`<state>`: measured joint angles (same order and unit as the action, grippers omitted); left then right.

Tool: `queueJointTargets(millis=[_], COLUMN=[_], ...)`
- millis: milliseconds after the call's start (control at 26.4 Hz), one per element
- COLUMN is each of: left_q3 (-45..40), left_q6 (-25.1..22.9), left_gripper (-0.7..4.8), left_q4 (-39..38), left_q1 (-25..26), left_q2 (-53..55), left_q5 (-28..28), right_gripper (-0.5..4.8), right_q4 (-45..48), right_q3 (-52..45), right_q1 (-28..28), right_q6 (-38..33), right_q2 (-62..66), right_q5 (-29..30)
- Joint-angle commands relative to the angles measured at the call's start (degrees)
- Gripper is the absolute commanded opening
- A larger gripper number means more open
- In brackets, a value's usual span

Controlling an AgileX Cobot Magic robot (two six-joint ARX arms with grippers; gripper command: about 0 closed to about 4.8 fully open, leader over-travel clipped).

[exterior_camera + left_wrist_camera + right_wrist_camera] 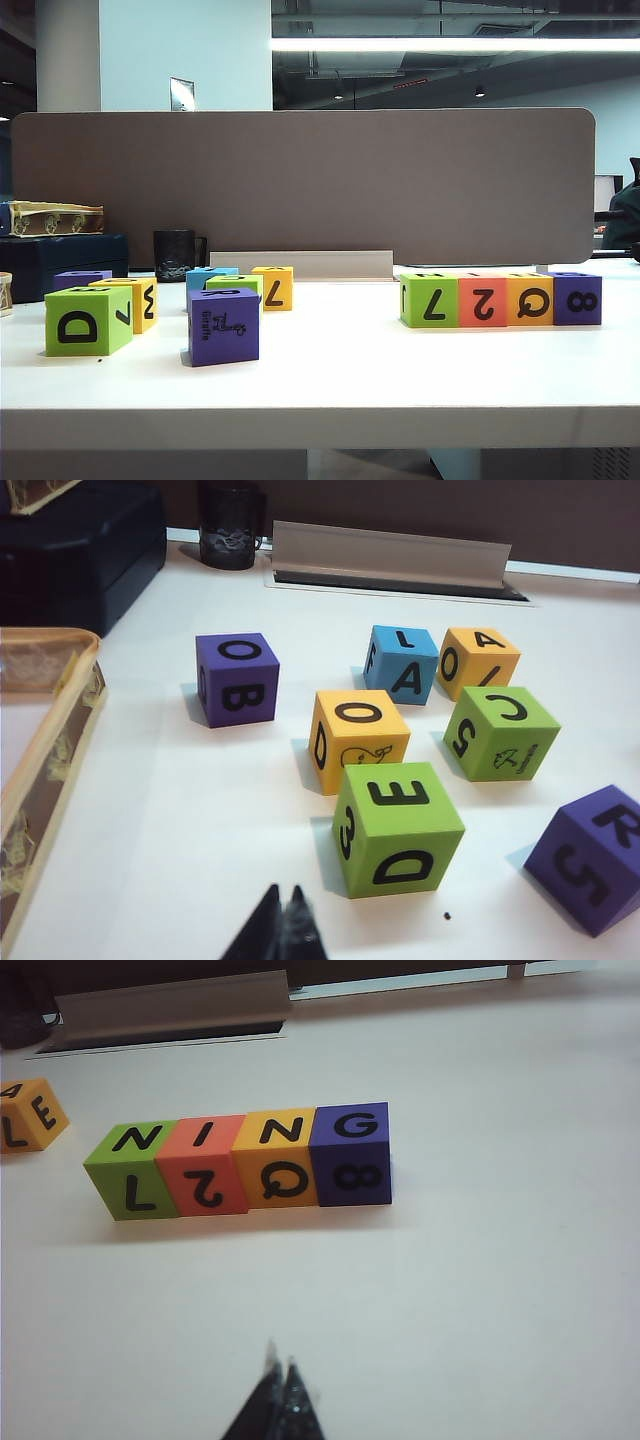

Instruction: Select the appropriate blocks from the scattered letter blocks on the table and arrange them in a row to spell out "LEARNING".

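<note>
1. Nearest the exterior cam: front edge of the white table (pixel 320 425), w/ nothing on the near strip.
2. Left claw (pixel 283 920): only dark fingertips show in left wrist view, pressed together, clenched on nothing, hovering just near-side of the green block w/ D and E (pixel 398 826).
3. Right claw (pixel 281 1392): tips also pinched together, nothing between them, over bare table well on the near side of the row.
4. Row of four (pixel 240 1160) on right half of table, sides touching, tops reading N-I-N-G from the wrist cam: green (pixel 132 1170), coral (pixel 204 1163), yellow-orange (pixel 277 1156), purple (pixel 351 1152). Faces toward the exterior cam look like 7, 2, Q, 8.
5. Loose blocks on left half, apart from each other: purple w/ O and B (pixel 237 678) furthest left in the left wrist view; yellow-orange w/ O and a small drawing (pixel 357 738) mid; blue A block (pixel 402 663) further back; yellow-orange w/ A on top (pixel 478 662) just right of the blue one; green w/ C (pixel 500 731); purple w/ R (pixel 590 856) at right, partly cut off.
6. Yellow-orange block w/ E (pixel 30 1115) shows at the edge of the right wrist view, left of the row.
7. Far side: black mug (pixel 176 254), grey-brown panel (pixel 300 180), dark box (pixel 60 262) at far left.
</note>
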<state>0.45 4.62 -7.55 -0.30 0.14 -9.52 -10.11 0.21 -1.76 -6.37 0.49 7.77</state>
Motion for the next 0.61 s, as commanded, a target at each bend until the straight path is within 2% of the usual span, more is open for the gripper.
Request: queueJointTargets(millis=[38,265,455,606], left_q3=[0.11,0.15,0.31,1.03], left_q6=[2.89,10.99,12.15,15.47], left_gripper=[-0.06,-0.06,-0.06,-0.06], left_q4=[0.37,0.39,0.46,0.5], left_q1=[-0.07,-0.07,-0.07,-0.07], left_q2=[0.02,0.02,0.02,0.02], left_q5=[-0.42,-0.85,-3.17,-6.86], right_gripper=[-0.01,-0.01,-0.02,-0.02], right_q4=[1.79,4.52,4.81,4.87], right_q3=[-0.15,0.07,0.63,2.6], right_q1=[-0.02,-0.02,-0.04,-0.13], right_q6=[-0.11,-3.32,-7.63,-8.46], right_q2=[-0.63,-0.63,-0.63,-0.57], right_q5=[1.4,2.69,2.75,3.74])
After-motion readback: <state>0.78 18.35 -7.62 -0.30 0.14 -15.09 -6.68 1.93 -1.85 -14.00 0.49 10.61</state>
